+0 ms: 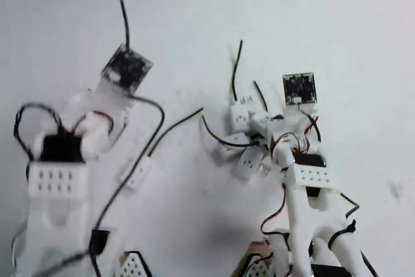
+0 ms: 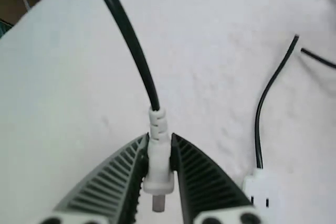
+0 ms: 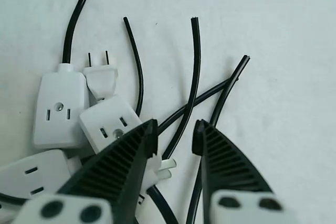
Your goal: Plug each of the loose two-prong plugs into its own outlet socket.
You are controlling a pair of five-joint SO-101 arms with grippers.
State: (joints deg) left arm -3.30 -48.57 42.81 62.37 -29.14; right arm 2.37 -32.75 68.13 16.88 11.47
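Two grippers are hanging over the white table [image 1: 363,37]. The left gripper [image 2: 158,141] is clenching a white plug [image 2: 157,169] between its ribbed fingers, and the plug's black cord [image 2: 131,45] is running away from the jaws. A second plug [image 1: 138,174] is lying loose on the table at 5 o'clock from that gripper. The right gripper [image 3: 173,129] is gaping, grasping nothing, above crossed cords. It is hovering just beside a cluster of outlet sockets [image 3: 59,103] at 3 o'clock from the loose plug. A third plug [image 3: 100,74], prongs bare, is touching two sockets.
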